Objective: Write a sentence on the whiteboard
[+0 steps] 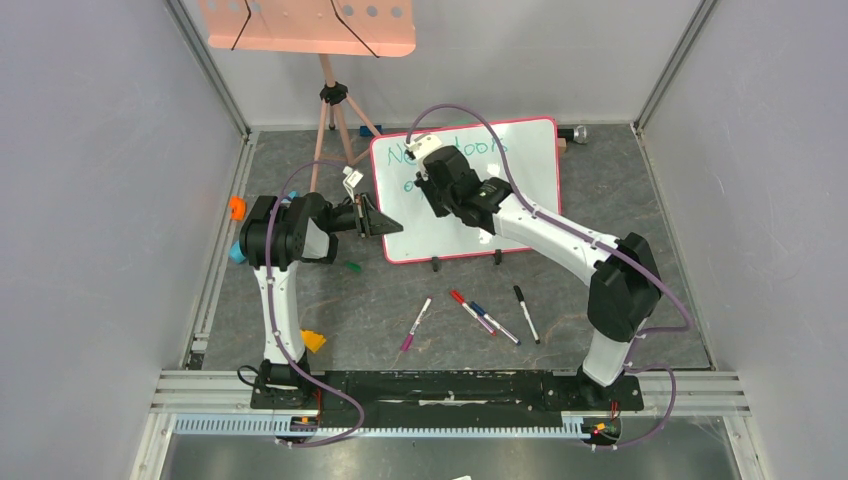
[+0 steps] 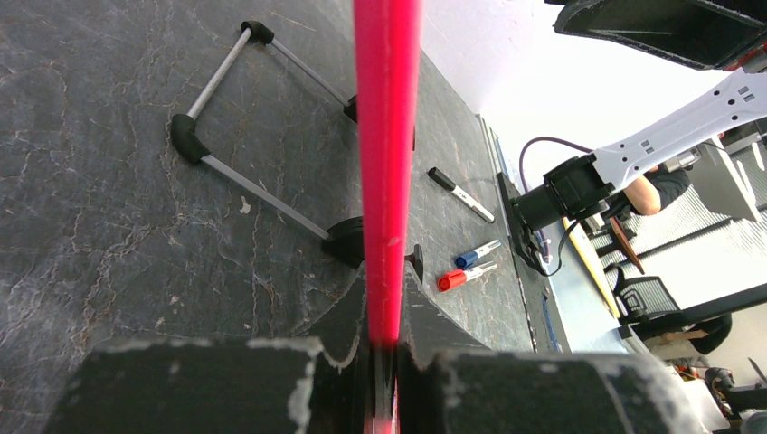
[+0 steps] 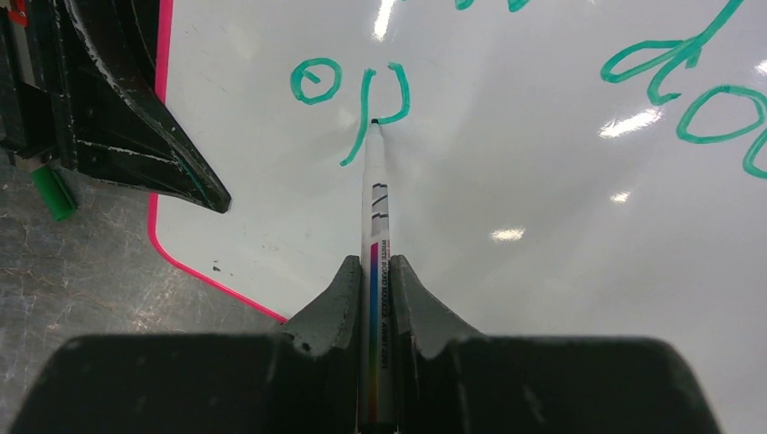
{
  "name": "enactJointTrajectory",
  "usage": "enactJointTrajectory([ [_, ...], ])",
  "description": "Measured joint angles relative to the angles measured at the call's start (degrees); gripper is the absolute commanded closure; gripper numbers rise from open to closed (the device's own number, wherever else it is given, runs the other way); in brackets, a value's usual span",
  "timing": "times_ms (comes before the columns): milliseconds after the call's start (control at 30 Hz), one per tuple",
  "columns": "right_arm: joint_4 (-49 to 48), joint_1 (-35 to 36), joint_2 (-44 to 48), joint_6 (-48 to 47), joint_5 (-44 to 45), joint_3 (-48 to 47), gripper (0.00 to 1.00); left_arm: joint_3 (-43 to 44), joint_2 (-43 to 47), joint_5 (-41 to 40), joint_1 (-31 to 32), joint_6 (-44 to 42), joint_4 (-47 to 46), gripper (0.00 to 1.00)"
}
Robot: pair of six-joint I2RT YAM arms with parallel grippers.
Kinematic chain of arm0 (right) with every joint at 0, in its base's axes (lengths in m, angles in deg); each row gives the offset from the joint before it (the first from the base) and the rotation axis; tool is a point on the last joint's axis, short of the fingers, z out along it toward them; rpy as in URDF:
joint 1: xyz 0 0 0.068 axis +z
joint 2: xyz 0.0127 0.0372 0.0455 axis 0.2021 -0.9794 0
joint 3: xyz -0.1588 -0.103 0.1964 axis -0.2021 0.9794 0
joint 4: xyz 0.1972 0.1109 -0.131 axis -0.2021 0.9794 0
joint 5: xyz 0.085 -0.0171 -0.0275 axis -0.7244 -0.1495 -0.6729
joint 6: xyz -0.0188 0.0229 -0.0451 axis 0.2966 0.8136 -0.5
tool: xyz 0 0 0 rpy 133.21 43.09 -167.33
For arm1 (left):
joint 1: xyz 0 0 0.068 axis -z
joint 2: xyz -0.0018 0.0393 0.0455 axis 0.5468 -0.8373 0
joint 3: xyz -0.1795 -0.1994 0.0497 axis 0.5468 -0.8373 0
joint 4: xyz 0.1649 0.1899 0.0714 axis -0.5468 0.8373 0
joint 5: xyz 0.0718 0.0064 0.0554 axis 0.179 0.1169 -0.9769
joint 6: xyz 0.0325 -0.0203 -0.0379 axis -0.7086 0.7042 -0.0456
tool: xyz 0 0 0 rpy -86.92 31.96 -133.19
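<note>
Second line under way: the right pincer (image 3: 374, 271) grips a marker (image 3: 374, 208), tip touching the whiteboard (image 3: 506, 163) just ahead, at "op" of the sentence (image 3: 359, 140). The left pincer (image 2: 384, 353) clamps the board's edge. Next likely calls for a small "e" stroke beside the tip.

You are looking into a robotics lab test cell. Plain grey wall panels (image 1: 100, 200) set in aluminium posts (image 1: 215, 70) box in a table topped with a dark, stone-patterned mat (image 1: 620, 200). Two white-and-black robot arms (image 1: 560, 235) are bolted to a metal rail (image 1: 200, 385) at the near edge, above a slotted cable duct (image 1: 400, 427), and purple cables (image 1: 686, 318) loop off the arms. A pink perforated tray (image 1: 300, 25) on a tripod (image 1: 335, 110), a whiteboard (image 1: 530, 165) and loose markers (image 1: 470, 310) are laid out on and behind the mat. Past the table edge, your left wrist view shows an office chair (image 2: 647, 294) and a person's arm (image 2: 647, 192).
</note>
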Motion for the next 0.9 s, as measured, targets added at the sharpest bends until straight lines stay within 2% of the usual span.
enactJointTrajectory([
  [433,-2.0,-1.0,2.0,0.0,-4.2,2.8,1.0,0.0,0.0,0.0,0.0,0.0,0.0,0.98],
  [900,-3.3,-3.9,5.6,0.0,-3.7,4.6,1.0,0.0,0.0,0.0,0.0,0.0,0.0,0.98],
])
